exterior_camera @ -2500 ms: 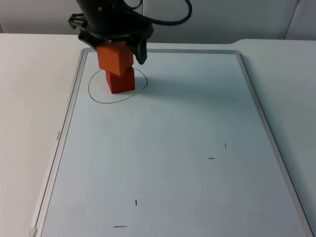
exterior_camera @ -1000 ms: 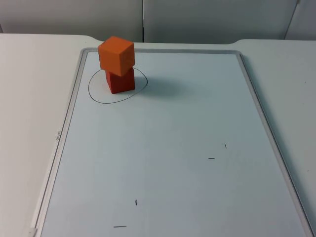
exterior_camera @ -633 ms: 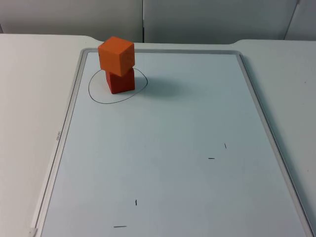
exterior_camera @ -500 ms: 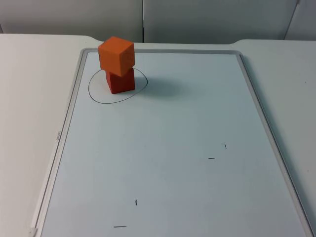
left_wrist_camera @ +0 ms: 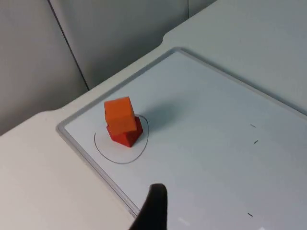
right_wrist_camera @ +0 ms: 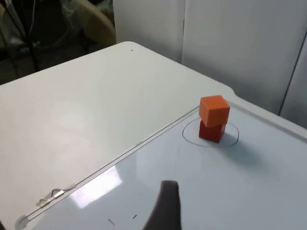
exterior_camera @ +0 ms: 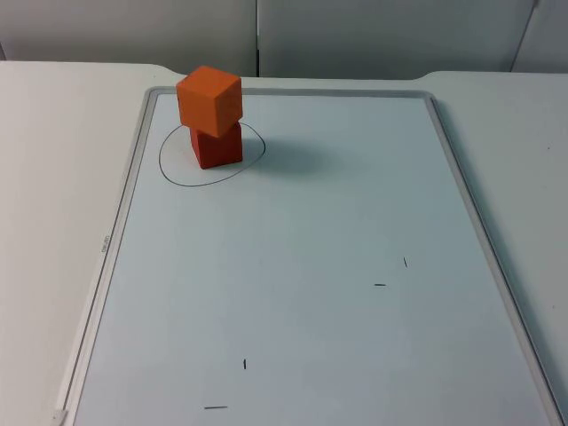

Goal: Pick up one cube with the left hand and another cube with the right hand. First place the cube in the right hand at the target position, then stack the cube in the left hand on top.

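Observation:
An orange cube (exterior_camera: 209, 96) rests on top of a red cube (exterior_camera: 217, 146), slightly turned against it. The stack stands inside a hand-drawn circle (exterior_camera: 169, 169) at the board's far left corner. Nothing touches the stack. My left gripper (left_wrist_camera: 153, 211) hangs well back from the orange cube (left_wrist_camera: 119, 111) and red cube (left_wrist_camera: 125, 135), high above the board's edge. My right gripper (right_wrist_camera: 165, 206) is also far away, looking at the orange cube (right_wrist_camera: 214, 109) on the red cube (right_wrist_camera: 211, 132) across the board.
A pale whiteboard with a grey frame (exterior_camera: 131, 186) covers most of the table and carries a few short pen marks (exterior_camera: 380, 285). White table top (exterior_camera: 53, 177) lies on both sides. The grey partition wall (exterior_camera: 355, 35) closes the far end.
The left gripper, which was around the orange cube above the red one, has let go and pulled out of the top view. The stack has stayed still since.

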You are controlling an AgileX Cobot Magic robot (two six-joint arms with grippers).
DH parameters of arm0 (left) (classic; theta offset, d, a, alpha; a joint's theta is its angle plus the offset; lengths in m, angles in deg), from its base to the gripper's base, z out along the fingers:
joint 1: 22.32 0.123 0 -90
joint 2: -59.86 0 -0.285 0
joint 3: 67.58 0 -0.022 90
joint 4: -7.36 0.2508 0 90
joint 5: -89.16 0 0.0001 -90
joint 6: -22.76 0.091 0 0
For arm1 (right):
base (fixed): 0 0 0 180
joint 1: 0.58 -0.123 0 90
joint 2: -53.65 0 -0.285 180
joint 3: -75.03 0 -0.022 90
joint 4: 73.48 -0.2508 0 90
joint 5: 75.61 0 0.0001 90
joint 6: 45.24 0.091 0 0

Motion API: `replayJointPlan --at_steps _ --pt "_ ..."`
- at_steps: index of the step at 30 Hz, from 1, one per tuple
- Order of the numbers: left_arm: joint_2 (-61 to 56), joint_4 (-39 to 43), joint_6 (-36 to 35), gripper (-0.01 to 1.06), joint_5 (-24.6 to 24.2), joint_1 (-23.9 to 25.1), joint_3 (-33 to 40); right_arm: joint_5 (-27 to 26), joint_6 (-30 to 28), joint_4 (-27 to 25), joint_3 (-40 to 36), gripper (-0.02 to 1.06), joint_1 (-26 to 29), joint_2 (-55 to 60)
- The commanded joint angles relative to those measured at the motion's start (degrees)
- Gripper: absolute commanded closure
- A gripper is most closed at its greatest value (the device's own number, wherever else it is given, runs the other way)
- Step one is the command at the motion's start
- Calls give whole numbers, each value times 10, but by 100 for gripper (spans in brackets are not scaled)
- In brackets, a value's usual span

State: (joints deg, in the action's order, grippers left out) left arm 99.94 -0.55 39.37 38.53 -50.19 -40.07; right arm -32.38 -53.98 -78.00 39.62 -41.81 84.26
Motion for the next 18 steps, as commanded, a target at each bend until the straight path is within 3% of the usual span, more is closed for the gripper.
replayJointPlan --at_steps 1,7,9,11,18 --pt "-84 7 -41 25 14 -3 63 21 13 -13 -29 31 1 -32" --pt "-187 30 -100 25 -11 -3 96 50 27 -17 -54 31 1 -67" --pt "-230 36 -127 25 -39 -3 99 68 27 -16 -64 31 1 -84" --pt "-280 37 -129 25 -77 -3 103 78 27 -17 -79 31 1 -108" --pt "-323 41 -152 25 -113 -3 137 84 43 -17 -113 31 1 -165"
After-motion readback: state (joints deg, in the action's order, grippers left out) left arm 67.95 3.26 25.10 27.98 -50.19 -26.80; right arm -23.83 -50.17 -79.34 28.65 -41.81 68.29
